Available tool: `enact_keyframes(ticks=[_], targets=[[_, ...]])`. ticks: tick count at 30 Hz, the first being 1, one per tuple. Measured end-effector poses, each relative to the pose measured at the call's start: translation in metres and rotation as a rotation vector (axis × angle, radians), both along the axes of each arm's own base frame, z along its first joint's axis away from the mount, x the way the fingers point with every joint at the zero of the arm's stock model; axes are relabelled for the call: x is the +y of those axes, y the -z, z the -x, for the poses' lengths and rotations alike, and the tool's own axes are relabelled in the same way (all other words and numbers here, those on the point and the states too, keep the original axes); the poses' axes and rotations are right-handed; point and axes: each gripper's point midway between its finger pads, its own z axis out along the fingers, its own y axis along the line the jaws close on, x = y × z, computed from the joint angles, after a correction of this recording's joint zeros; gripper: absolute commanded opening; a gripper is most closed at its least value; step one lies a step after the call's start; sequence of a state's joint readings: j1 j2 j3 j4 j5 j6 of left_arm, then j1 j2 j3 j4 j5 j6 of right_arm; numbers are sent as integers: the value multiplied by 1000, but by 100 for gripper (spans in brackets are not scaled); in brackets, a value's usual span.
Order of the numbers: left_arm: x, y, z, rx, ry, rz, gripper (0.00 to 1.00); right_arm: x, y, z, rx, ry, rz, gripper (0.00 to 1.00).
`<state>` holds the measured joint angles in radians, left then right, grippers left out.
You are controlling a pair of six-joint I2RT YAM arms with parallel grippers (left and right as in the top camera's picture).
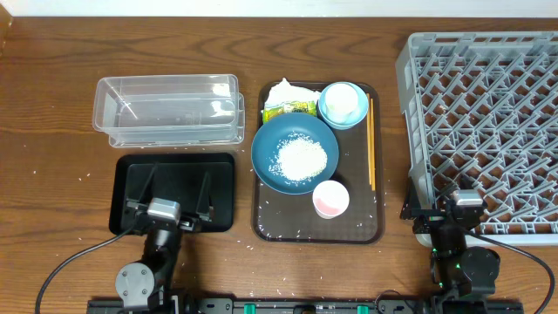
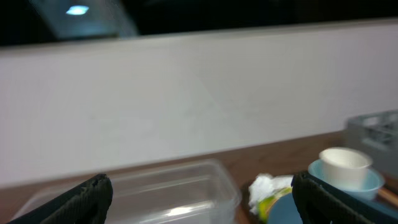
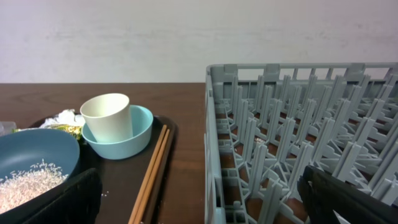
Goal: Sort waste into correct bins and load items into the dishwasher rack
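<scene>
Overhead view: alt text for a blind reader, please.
A central brown serving tray holds a dark-blue bowl of rice, a white cup inside a light-blue bowl, a pink cup, chopsticks, a napkin and a wrapper. A clear tub and black tray lie left, a grey rack right.

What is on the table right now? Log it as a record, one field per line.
brown tray: holds all dishes and waste
dark-blue bowl: on tray, rice inside
light-blue bowl: on tray, white cup standing inside
pink cup: tray's near edge
chopsticks: along tray's right side
napkin and wrapper: tray's far left corner
clear tub: empty
black tray: empty
rack: right of tray, no dishes in view
left gripper: open, holding nothing
right gripper: open, holding nothing
</scene>
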<state>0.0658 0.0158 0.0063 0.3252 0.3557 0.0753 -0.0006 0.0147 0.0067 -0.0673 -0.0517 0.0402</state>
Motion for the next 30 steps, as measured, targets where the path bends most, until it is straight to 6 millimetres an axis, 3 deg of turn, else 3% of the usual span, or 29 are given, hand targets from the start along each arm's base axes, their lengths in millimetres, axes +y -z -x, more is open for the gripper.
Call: enact_keyframes(ticks=[13, 17, 21, 30], targets=[[-25, 1, 4, 65, 169, 64, 95, 0, 0, 0, 0, 0, 0, 99], [-28, -13, -4, 150, 193, 76, 95, 0, 0, 0, 0, 1, 0, 99], [-32, -38, -20, 236, 224, 83, 95, -1, 0, 0, 0, 3, 0, 99], [-59, -57, -68, 529, 427, 129, 95, -1, 0, 0, 0, 3, 0, 99]])
